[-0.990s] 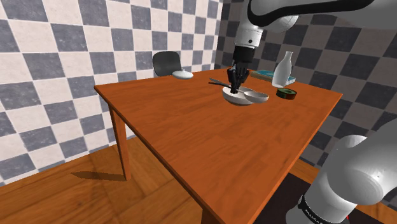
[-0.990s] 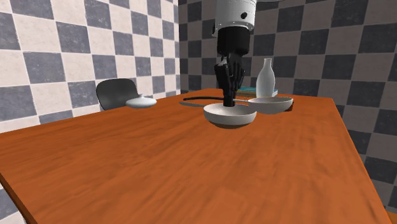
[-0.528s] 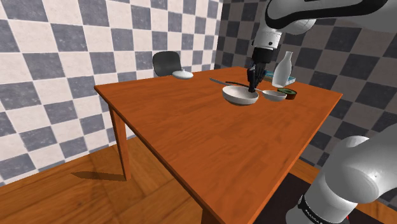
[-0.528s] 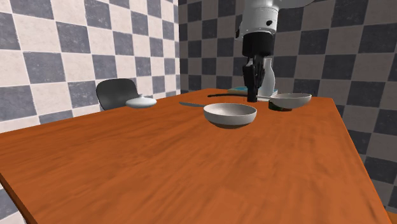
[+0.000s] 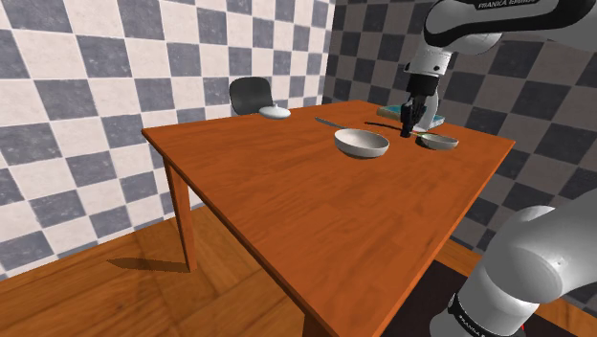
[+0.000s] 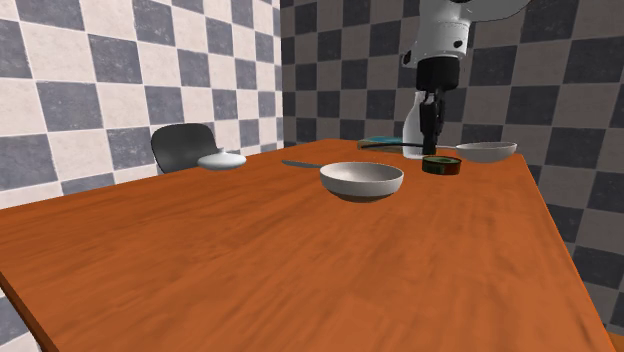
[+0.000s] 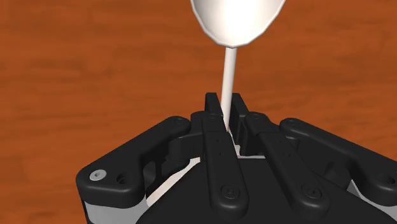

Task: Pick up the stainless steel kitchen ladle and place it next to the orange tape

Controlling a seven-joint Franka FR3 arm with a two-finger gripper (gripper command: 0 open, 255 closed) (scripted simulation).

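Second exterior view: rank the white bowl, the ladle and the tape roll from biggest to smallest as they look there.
1. white bowl, though nearest the camera, which flatters it.
2. ladle, mostly its cup showing.
3. tape roll, clearly smaller than that cup.

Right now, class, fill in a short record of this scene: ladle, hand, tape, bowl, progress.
ladle: white, its thin handle clasped in the hand
hand: shut on the ladle's handle
tape: dark roll on the table, just left of the ladle's bowl in the second exterior view
white bowl: on the table, apart from the tape
progress: ladle not yet released
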